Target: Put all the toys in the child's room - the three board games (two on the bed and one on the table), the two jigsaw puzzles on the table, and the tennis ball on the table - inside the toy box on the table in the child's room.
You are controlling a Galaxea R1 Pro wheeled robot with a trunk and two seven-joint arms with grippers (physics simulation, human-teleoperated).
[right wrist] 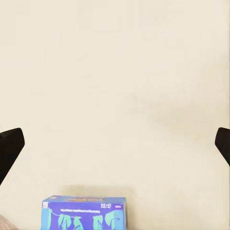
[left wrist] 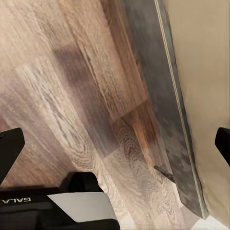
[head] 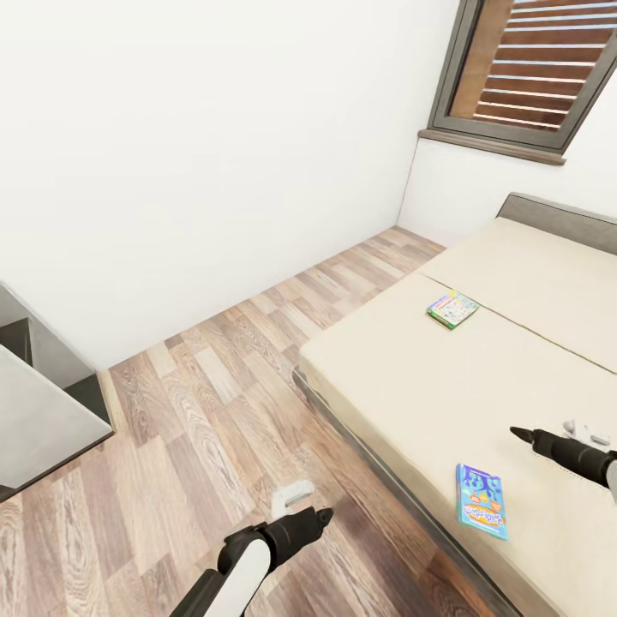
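Two board games lie flat on the cream bed (head: 411, 386): a white-green box (head: 452, 309) farther up the mattress and a small blue box (head: 482, 500) near the bed's front edge. My right gripper (head: 518, 434) hovers open over the mattress, just beyond the blue box (right wrist: 84, 213), and its fingers (right wrist: 9, 148) are spread wide. My left gripper (head: 321, 516) is open above the wood floor beside the bed frame (left wrist: 163, 96), holding nothing. The toy box, jigsaw puzzles and tennis ball are out of view.
A corner of the grey table (head: 34, 420) juts in at the left. Wood-plank floor (head: 214, 386) runs between it and the bed. White walls close the room, with a shuttered window (head: 531, 68) above the grey headboard (head: 557, 218).
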